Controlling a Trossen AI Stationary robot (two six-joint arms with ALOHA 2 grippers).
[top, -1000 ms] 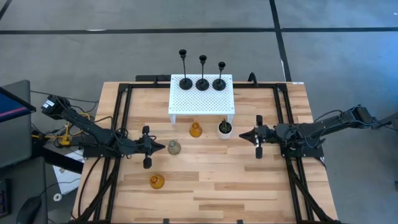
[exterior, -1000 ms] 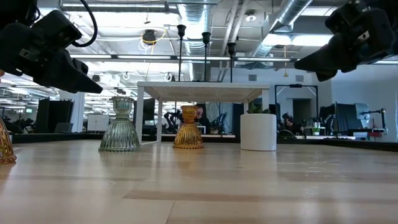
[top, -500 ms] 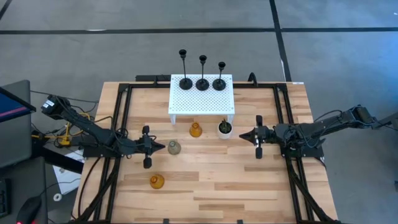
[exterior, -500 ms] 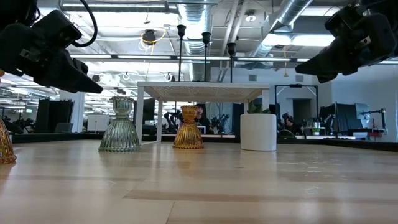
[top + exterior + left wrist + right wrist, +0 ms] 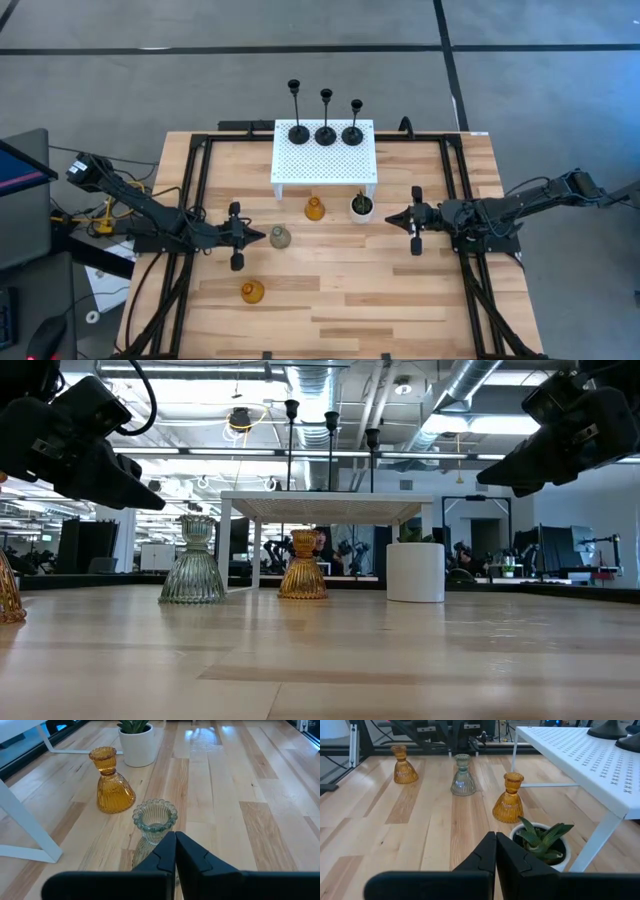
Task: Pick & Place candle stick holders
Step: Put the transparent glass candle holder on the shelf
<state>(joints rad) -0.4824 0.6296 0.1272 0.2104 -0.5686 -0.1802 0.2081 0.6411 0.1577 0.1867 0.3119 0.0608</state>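
Three black thin-stemmed holders (image 5: 325,118) stand by their round bases on a white perforated stand (image 5: 325,160) at the table's far middle. A pale grey glass holder (image 5: 280,237) stands on the table just right of my left gripper (image 5: 262,237), which is shut and empty; it also shows in the left wrist view (image 5: 154,820). One amber glass holder (image 5: 314,209) stands in front of the stand, another (image 5: 252,291) near the front left. My right gripper (image 5: 388,217) is shut and empty, right of a white plant pot (image 5: 361,207).
The stand's white legs (image 5: 30,840) rise beside the amber holder (image 5: 111,790). Black frame rails (image 5: 190,200) run along the table's left and right sides. Bare wood lies across the table's front and centre.
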